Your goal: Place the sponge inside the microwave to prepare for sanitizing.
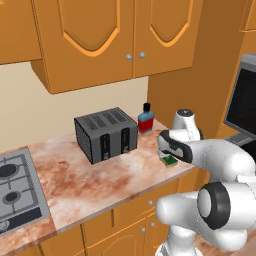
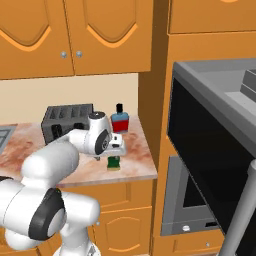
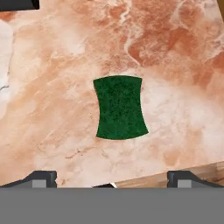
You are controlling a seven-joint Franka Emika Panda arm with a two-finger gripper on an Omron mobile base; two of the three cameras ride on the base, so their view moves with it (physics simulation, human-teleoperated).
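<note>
The sponge [image 3: 120, 107] shows its dark green top and lies flat on the marbled counter near the front edge. It also appears small beside my hand, as the sponge [image 1: 170, 161] and the sponge [image 2: 114, 163]. My gripper [image 3: 113, 178] hangs above the counter, a little to the side of it, open, with both fingertips spread wider than the sponge and nothing between them. My gripper [image 2: 114, 153] is higher than the sponge and not touching it. The microwave [image 2: 220, 90] is to the right, its dark glass door [image 2: 210, 150] swung open toward me and its grey bar handle [image 2: 244, 210] low right.
A grey toaster [image 1: 106, 134] stands behind and left of the sponge, with a blue-and-red bottle [image 1: 145, 119] at the back corner. A stove top [image 1: 15, 185] lies far left. The grey oven [image 2: 187, 200] sits under the microwave. The counter's front edge [image 3: 183, 168] runs close to the sponge.
</note>
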